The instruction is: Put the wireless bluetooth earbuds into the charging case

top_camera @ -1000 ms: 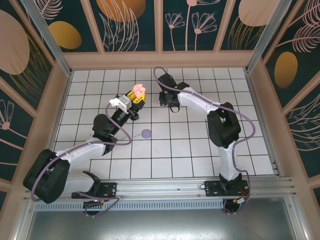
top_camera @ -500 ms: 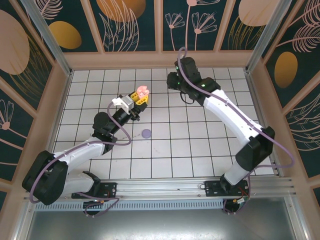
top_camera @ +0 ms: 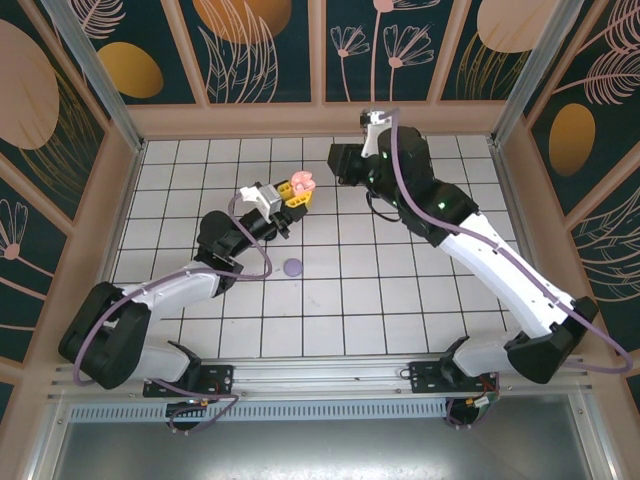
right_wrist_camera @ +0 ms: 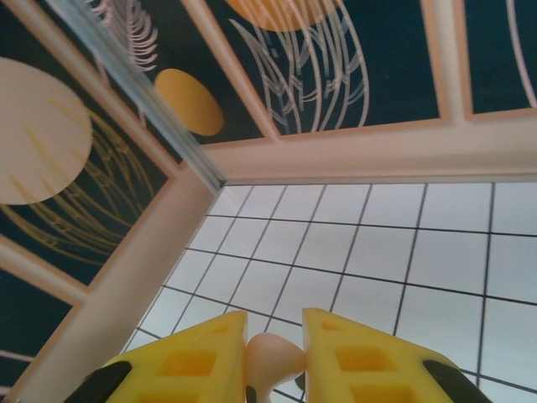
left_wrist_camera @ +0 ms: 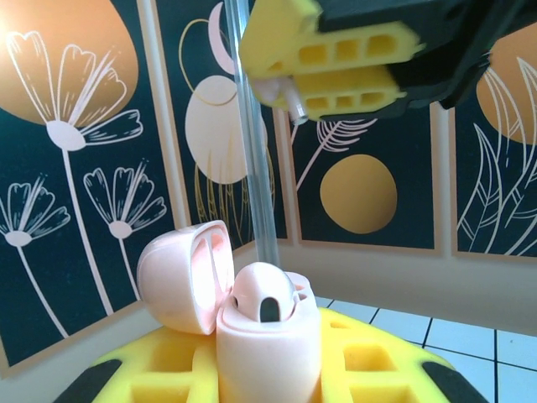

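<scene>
The counter is white tile with dark grid lines. On the left, far and right sides stand walls of dark teal panels painted with peach flowers and orange ovals, framed in pale wood. Aluminium posts rise at the far corners. A metal rail runs along the near edge.

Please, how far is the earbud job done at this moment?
Done: the open pink plastic charging case sits clamped in the left tool, one pink earbud apparently seated. In hand: the right tool pinches a second pink stemmed earbud. Left: lower it into the case and close the lid. The round lilac case lies untouched.
</scene>
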### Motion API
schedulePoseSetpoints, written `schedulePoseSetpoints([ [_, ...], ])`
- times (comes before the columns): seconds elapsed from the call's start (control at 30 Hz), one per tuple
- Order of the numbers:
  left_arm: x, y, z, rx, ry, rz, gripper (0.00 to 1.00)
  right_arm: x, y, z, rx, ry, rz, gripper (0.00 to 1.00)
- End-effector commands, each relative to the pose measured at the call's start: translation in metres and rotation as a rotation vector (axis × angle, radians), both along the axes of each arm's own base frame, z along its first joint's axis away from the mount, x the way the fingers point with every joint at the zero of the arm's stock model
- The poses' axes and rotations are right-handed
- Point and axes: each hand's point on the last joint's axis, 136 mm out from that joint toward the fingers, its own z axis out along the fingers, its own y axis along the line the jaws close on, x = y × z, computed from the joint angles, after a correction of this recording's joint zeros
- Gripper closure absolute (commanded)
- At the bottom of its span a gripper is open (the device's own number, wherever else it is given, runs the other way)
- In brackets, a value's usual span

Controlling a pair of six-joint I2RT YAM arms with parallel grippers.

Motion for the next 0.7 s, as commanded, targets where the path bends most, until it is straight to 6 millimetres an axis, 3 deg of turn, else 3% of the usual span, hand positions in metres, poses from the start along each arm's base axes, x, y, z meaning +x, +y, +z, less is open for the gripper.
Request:
schedulePoseSetpoints([
  [0.0, -0.006, -0.008, 0.025, -0.054, -0.052, -0.068, 1.0, -0.019, 0.006, 0.023, 0.047, -0.11, 0.076, 0.78],
  [0.23, -0.004, -0.018, 0.034, -0.073, -0.058, -0.12, 1.0, -0.038, 0.009, 0.014, 0.067, -0.159, 0.126, 0.77],
  [0.67, -0.009, -0.023, 0.034, -0.082, -0.057, -0.171, 1.0, -0.032, 0.021, 0.007, 0.072, -0.155, 0.13, 0.77],
])
